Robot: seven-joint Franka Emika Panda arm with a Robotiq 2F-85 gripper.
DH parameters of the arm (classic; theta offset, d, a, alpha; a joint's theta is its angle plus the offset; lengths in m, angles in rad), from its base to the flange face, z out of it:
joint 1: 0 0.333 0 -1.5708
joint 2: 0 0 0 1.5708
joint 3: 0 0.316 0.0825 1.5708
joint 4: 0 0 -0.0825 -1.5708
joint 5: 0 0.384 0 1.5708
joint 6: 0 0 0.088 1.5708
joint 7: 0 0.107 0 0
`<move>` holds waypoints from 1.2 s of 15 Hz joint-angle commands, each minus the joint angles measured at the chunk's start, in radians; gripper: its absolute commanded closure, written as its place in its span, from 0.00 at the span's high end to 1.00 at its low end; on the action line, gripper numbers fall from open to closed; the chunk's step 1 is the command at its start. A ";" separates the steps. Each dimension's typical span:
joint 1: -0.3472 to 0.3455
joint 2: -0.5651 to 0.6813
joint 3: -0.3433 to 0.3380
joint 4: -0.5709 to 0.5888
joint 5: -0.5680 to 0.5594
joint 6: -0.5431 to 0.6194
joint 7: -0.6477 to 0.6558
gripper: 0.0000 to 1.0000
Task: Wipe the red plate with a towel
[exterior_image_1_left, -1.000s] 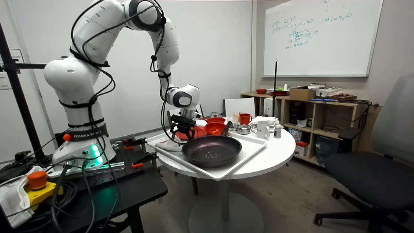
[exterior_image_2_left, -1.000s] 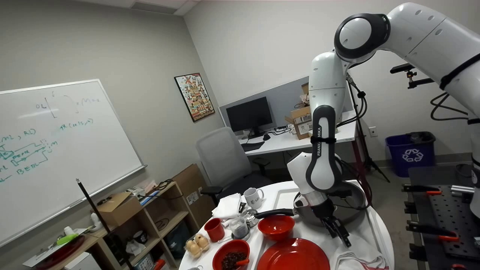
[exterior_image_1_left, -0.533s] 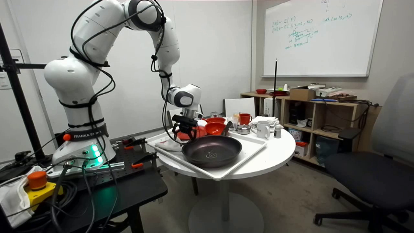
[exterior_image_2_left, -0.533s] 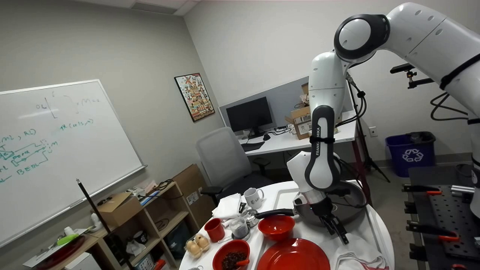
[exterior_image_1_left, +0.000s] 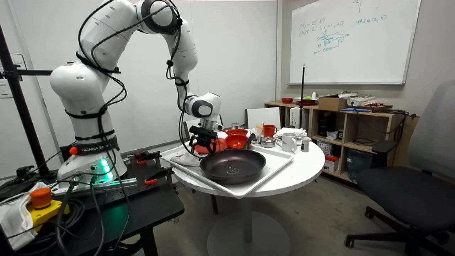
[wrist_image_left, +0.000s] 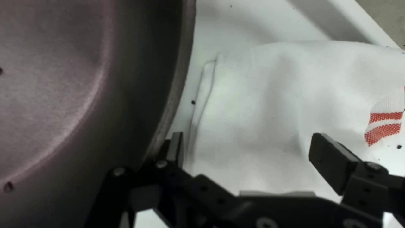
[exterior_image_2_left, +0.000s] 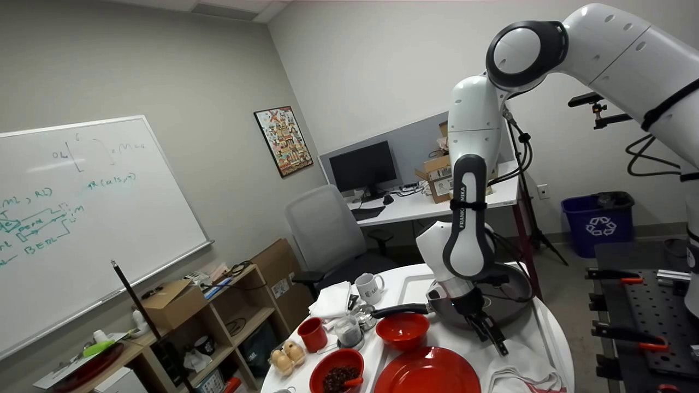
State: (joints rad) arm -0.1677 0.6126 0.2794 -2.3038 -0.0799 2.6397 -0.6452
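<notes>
Arm [exterior_image_2_left: 474,125] slightly shifted, bent downward — gripper [wrist_image_left: 250,147] spread wide over one towel [wrist_image_left: 253,107] — one pan [exterior_image_1_left: 233,163], one red plate [exterior_image_2_left: 428,375] nearby.

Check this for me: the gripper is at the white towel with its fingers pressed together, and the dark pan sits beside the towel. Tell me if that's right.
Not quite: the fingers are not pressed together; the wrist view shows them spread wide apart. The rest holds: the gripper is at the white towel, and the dark pan sits beside the towel.
</notes>
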 commanded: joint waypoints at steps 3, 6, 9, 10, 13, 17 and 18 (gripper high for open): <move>0.036 0.065 -0.042 0.053 0.002 -0.044 0.004 1.00; 0.035 0.075 -0.036 0.073 0.014 -0.070 -0.001 1.00; 0.036 0.009 -0.024 0.042 0.013 -0.064 -0.003 1.00; 0.037 0.011 -0.024 0.045 0.013 -0.066 -0.002 1.00; 0.037 0.012 -0.024 0.048 0.013 -0.067 0.001 1.00; 0.078 0.022 -0.053 0.054 -0.016 -0.045 0.036 1.00; 0.088 0.022 -0.059 0.054 -0.021 -0.040 0.044 1.00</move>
State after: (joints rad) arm -0.1252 0.6232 0.2535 -2.2589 -0.0818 2.5827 -0.6350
